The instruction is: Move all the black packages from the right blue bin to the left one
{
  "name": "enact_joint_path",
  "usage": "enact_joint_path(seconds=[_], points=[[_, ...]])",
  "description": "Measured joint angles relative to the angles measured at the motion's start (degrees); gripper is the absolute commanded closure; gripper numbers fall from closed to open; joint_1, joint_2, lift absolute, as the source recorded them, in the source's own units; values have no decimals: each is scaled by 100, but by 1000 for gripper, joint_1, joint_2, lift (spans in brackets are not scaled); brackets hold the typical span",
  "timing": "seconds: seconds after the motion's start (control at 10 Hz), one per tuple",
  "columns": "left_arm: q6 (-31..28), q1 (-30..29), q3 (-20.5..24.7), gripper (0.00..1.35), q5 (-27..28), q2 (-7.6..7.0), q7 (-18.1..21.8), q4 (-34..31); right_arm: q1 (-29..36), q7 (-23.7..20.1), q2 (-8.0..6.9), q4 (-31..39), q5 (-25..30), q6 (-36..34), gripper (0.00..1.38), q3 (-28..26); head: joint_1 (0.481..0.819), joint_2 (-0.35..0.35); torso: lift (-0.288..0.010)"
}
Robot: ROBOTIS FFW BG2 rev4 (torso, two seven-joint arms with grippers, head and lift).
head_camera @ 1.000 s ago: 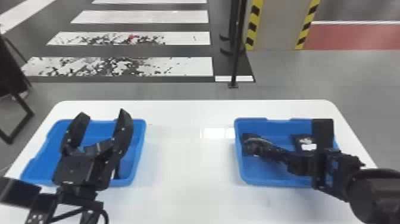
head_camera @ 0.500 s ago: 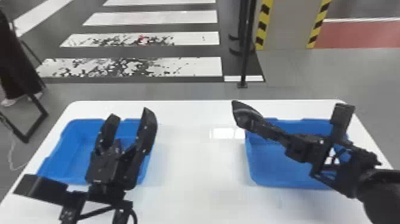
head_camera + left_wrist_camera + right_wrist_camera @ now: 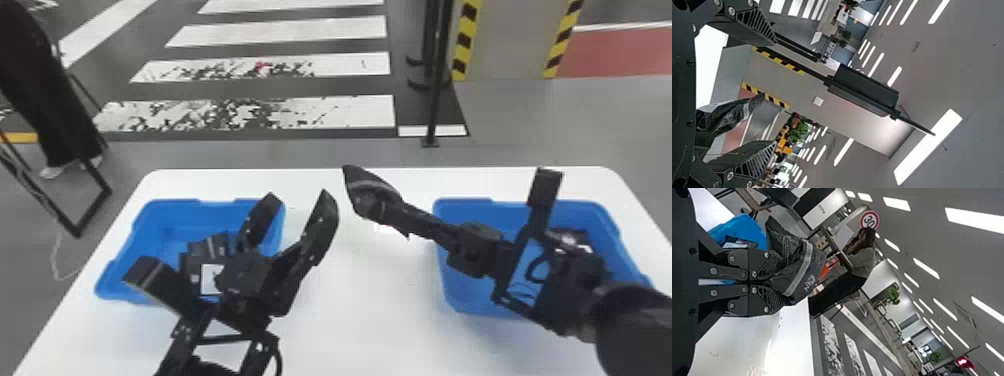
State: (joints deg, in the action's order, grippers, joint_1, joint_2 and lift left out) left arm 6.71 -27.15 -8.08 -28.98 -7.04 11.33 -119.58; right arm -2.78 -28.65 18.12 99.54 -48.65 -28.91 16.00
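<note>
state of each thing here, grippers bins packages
left gripper: fingers open
right gripper: fingers shut on a package
gripped black package: crumpled, held up
left blue bin: open-topped, dark packages inside
right blue bin: open-topped, labelled black package inside
</note>
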Motion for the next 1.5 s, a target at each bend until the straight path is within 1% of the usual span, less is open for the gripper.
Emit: enact_joint_path(seconds=[0.2, 0.4, 0.7, 0.8, 0.9, 1.0, 1.1, 1.2, 1.4, 1.5], points=[[-182, 27, -12, 157, 196, -10, 21, -29, -28, -4, 7, 48, -235, 88, 1181, 295, 695, 165, -132], [-544, 60, -9, 156, 177, -25, 151, -75, -24, -10, 14, 121, -386, 120, 1181, 450, 695, 174, -132], [-710, 61, 31, 162, 100, -23, 176, -87, -17, -17, 37, 162, -590, 117, 1181, 724, 695, 197, -132], [-759, 39, 50, 351, 29, -17, 176, -87, -11, -21, 46, 163, -638, 88, 1181, 823, 695, 212, -132], [-778, 10, 91, 894, 16, -7, 169, -99, -10, -26, 52, 164, -657, 69, 1182, 859, 695, 222, -132], [-1147, -35, 186, 1161, 142, 11, 101, -265, -13, -28, 59, 163, -673, 66, 1182, 861, 695, 225, -132], [-1561, -95, 268, 1217, 279, 23, 14, -469, -23, -35, 66, 145, -684, 65, 1181, 859, 695, 225, -132], [-1692, -136, 307, 1217, 390, 27, -33, -584, -29, -37, 72, 137, -693, 83, 1181, 858, 695, 227, -132], [-1534, -159, 326, 1217, 604, 28, -62, -644, -29, -52, 69, 123, -705, 120, 1171, 857, 695, 233, -132], [-1402, -186, 333, 1217, 638, 33, -129, -646, -20, -81, 68, 93, -739, 136, 1073, 857, 695, 236, -132]])
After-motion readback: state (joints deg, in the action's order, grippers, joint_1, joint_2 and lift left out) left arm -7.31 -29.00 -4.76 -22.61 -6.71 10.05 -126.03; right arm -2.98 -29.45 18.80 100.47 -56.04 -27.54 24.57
